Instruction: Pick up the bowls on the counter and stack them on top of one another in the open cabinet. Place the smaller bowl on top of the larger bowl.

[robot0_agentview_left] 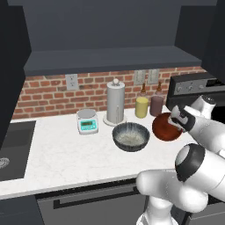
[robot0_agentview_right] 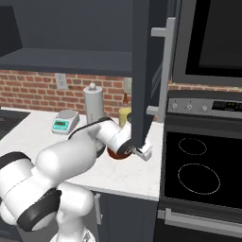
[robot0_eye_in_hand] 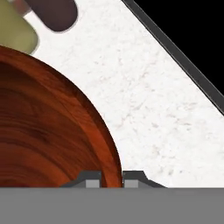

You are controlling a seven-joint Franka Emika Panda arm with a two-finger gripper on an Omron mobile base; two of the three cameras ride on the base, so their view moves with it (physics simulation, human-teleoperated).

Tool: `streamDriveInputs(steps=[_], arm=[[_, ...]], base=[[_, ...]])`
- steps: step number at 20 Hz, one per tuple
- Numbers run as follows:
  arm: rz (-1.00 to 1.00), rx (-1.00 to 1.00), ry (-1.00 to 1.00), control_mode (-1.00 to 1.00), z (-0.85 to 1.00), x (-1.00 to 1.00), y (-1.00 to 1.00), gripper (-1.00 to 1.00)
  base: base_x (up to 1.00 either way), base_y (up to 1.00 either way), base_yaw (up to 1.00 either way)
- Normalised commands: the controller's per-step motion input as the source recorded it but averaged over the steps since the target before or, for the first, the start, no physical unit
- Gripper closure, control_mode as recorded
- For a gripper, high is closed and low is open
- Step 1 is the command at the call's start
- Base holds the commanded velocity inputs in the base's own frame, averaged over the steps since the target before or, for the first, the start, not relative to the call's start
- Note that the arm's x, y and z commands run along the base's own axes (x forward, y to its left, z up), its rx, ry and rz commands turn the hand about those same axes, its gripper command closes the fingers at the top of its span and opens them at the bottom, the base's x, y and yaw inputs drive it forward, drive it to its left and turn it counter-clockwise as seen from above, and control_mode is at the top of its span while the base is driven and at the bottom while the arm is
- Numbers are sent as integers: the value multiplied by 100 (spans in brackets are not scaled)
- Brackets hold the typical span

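Observation:
The smaller bowl [robot0_agentview_left: 165,128], glossy reddish-brown, is at the right of the counter [robot0_agentview_left: 66,154] with its inside tipped toward the left base camera. My gripper [robot0_agentview_left: 176,119] is shut on its right rim. In the hand view the two fingertips [robot0_eye_in_hand: 89,179] pinch the rim of the smaller bowl [robot0_eye_in_hand: 43,131], one inside and one outside. The larger bowl [robot0_agentview_left: 131,136], dark grey and ribbed with a speckled inside, stands upright just left of it. The cabinet [robot0_agentview_left: 114,59] is open above the brick wall. From the right base view the smaller bowl [robot0_agentview_right: 115,153] peeks out below my wrist.
Behind the bowls stand a kitchen scale [robot0_agentview_left: 87,121], a paper-towel holder [robot0_agentview_left: 115,103], a yellow bottle [robot0_agentview_left: 141,105] and a brownish bottle [robot0_agentview_left: 157,104]. A sink [robot0_agentview_left: 13,145] lies at the left. The stove [robot0_agentview_right: 198,165] is at the right. An open cabinet door [robot0_agentview_right: 146,71] hangs over my hand.

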Motion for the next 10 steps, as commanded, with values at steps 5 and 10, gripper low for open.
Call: streamDriveInputs(steps=[5,10], arm=[[-19,0,-6,-100,92,-2,23,100],[-11,3,0,-100,81,0,57,100]], base=[[0,0,0],[0,0,0]])
